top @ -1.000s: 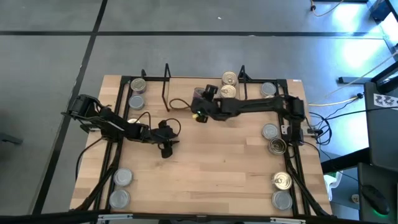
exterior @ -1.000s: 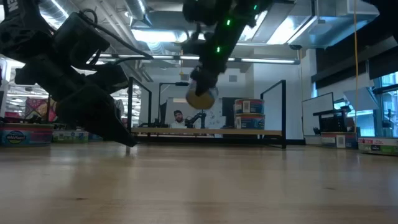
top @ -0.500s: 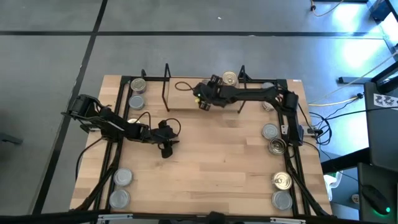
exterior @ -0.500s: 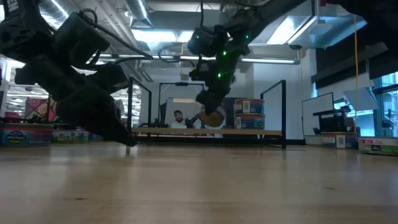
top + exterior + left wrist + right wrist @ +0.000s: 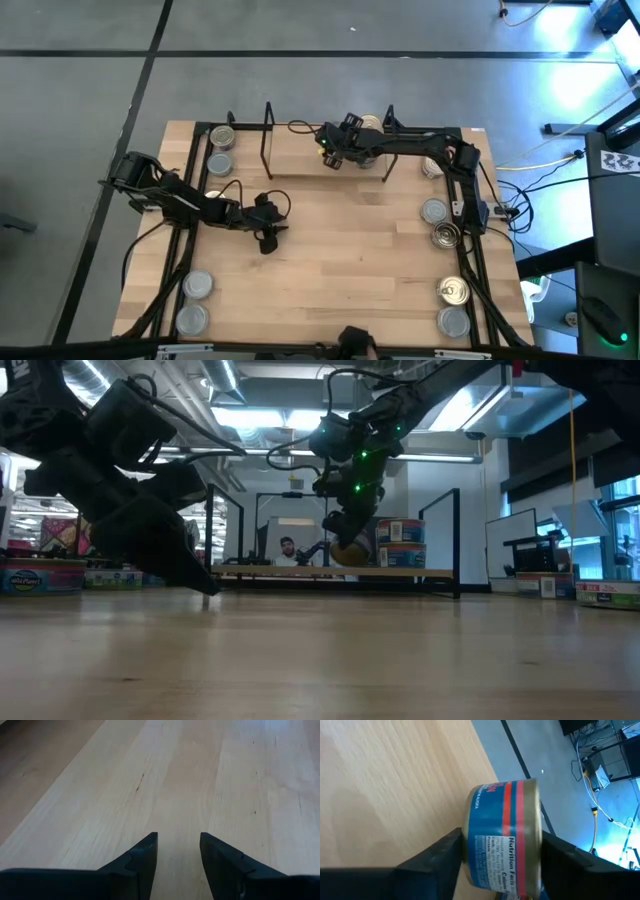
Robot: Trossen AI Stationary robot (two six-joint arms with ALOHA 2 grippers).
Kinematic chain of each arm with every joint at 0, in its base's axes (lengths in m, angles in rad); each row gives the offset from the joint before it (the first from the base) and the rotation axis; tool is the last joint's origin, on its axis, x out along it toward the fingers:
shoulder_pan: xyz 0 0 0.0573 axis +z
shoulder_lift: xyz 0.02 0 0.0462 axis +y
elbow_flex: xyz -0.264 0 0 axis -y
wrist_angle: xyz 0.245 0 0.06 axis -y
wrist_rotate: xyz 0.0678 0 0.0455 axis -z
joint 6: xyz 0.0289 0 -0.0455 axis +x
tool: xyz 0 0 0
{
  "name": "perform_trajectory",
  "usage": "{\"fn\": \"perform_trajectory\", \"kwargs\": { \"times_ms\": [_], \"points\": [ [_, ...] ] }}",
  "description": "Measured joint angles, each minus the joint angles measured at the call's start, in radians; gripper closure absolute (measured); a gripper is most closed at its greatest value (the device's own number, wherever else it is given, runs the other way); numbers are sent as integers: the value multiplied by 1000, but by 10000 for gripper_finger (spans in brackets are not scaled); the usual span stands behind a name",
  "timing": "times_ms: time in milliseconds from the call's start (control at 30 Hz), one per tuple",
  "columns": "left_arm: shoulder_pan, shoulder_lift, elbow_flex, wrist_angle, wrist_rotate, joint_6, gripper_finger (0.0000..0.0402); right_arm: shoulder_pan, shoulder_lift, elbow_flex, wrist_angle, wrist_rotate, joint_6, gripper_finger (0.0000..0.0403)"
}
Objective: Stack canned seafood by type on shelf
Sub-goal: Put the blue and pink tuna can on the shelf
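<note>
My right gripper [image 5: 330, 150] hangs over the shelf [image 5: 300, 160] at the table's far edge, shut on a blue-and-red labelled can [image 5: 502, 840] of seafood with gold rims. In the low view this can [image 5: 347, 552] hangs just above the shelf board [image 5: 300, 572], left of two stacked cans [image 5: 401, 543] standing on the board. A gold-topped can [image 5: 370, 124] shows beside the arm. My left gripper [image 5: 268, 236] waits open low over bare wood at mid-left, with nothing between its fingers [image 5: 145, 860]. My right gripper has the can between its two fingers, one at each flat end, by the gold rims [image 5: 466, 845]; the curved label wall faces the wrist camera. The fingers come slanting down from the table's right side. The can hangs tilted, clear of the shelf board.
Loose cans stand along the table's sides: far left [image 5: 221, 138], near left [image 5: 197, 285], right [image 5: 434, 211] and near right [image 5: 455, 291]. Black wire frames [image 5: 267, 140] rise at the shelf's ends. The table's middle is bare wood [image 5: 350, 260]. A person sits in the room behind.
My right gripper has carried the can toward the table's far edge and a little to the right, over the shelf, and down toward the board beside the stacked cans. The can has stayed between the fingers, tilted.
</note>
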Motion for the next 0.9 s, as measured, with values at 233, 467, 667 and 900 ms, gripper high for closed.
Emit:
{"fn": "perform_trajectory", "kwargs": {
  "times_ms": [233, 467, 667, 900],
  "points": [
    [0, 0, 0, 0, 0, 0, 257, 0, 0, 0, -2, -16, 0, 127],
    [0, 0, 0, -1, 0, -1, 257, 1, 0, 0, -6, -118, 0, 125],
    [0, 0, 0, -2, 0, 0, 257, 9, 0, 0, -8, -9, -7, 124],
    [0, 0, 0, -2, 0, -1, 257, 8, -1, 0, -10, 14, -34, 124]
  ]
}}
